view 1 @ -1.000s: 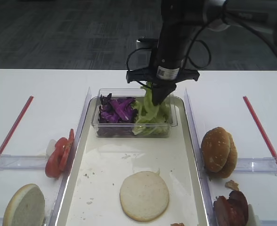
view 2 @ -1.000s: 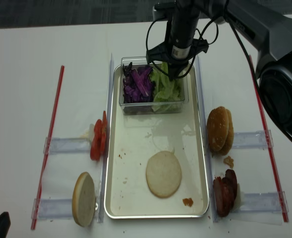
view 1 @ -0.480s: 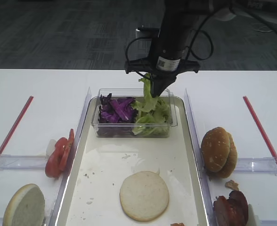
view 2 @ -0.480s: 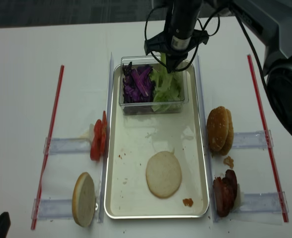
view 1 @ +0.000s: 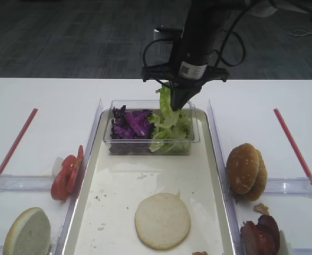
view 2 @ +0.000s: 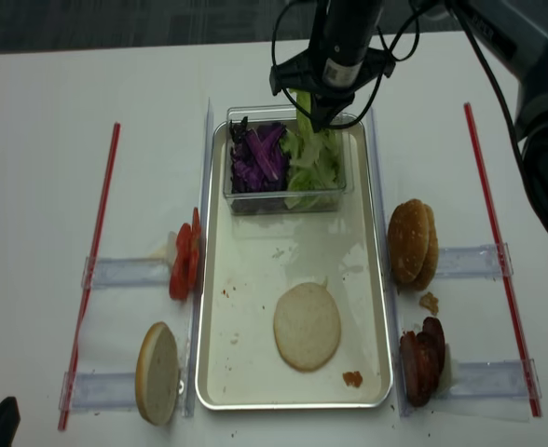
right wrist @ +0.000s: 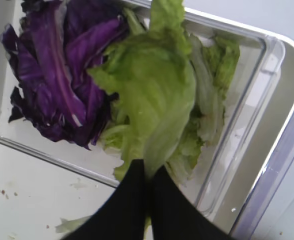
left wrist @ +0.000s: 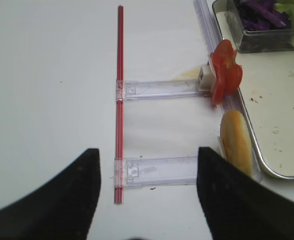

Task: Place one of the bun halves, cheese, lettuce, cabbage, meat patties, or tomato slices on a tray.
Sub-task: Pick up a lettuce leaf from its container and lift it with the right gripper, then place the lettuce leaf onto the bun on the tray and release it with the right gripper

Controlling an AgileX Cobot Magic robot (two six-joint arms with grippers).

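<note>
My right gripper (view 1: 180,102) (right wrist: 148,172) is shut on a ruffled green lettuce (view 1: 165,103) (right wrist: 154,90) leaf, which hangs just above the clear box (view 1: 150,146) at the far end of the tray (view 1: 145,178). The box holds more lettuce and purple cabbage (view 1: 130,123) (right wrist: 57,85). A pale bun half (view 1: 162,221) lies flat on the tray's near end. Tomato slices (view 1: 66,174) (left wrist: 224,70) and another bun half (view 1: 27,232) stand left of the tray. My left gripper (left wrist: 148,155) hangs open above the bare table, left of them. No cheese shows.
Sesame bun halves (view 1: 246,171) and meat patties (view 1: 260,236) stand on edge to the right of the tray. Clear plastic rails (left wrist: 162,90) and red strips (left wrist: 119,75) lie on the white table on both sides.
My right gripper has risen out of the clear box with the lettuce leaf, which now hangs higher over the box. Everything else is still.
</note>
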